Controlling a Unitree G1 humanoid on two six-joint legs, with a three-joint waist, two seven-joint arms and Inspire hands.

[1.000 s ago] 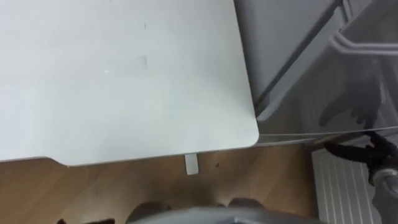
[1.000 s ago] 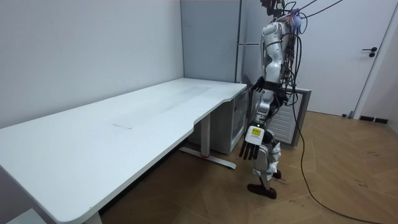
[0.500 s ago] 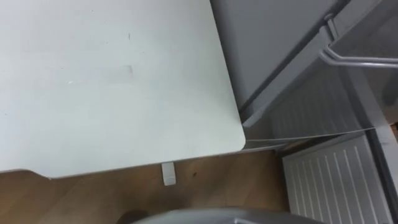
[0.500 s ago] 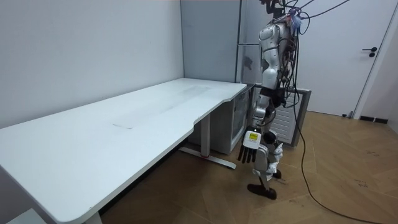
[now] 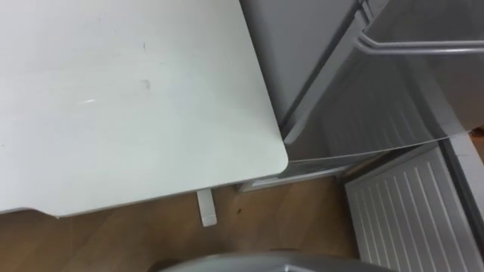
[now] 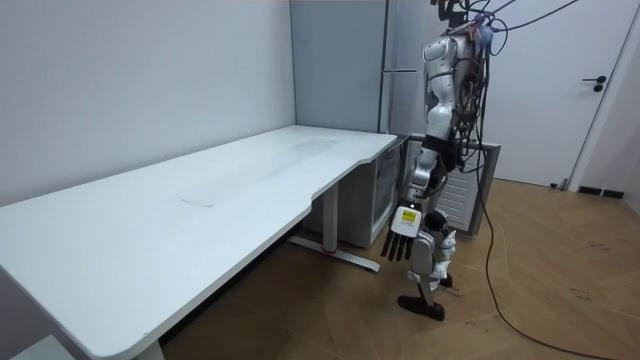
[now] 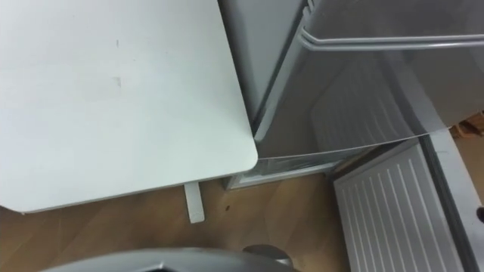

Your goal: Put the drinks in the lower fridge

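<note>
**One table, one fridge, one free hand**

You see one large white rectangular table (image 5: 136,98) with a rounded corner. It takes the left part of both eye views, and its top is bare. Under it and in front of it lies the brown wooden plank floor (image 5: 287,219).

Just beside the table's rounded corner stands one tall grey fridge (image 5: 299,53). Its glossy grey front carries one long silver bar handle (image 5: 423,47), which runs across the upper right of the eye views.

The lower part of the fridge (image 6: 378,200) sits at floor level, beside the far end of the table in the room view. Close to it, on the robot's right, stands one white ribbed panel (image 5: 401,219) with a grey edge. You cannot tell from here if it is the inner side of an open lower door.

One small white table foot (image 5: 206,208) rests on the floor, just under the table's edge near the corner.

In the room view the robot stands upright at the far end of the table, facing the fridge, between the table's end and the ribbed panel. One white room door (image 6: 560,90) is behind it at the room view's right.

The left hand (image 6: 402,232) hangs low at the robot's side. Its dark fingers are straight and point down to the floor, and it holds nothing. Where the drinks are, you cannot tell from these pictures.
</note>
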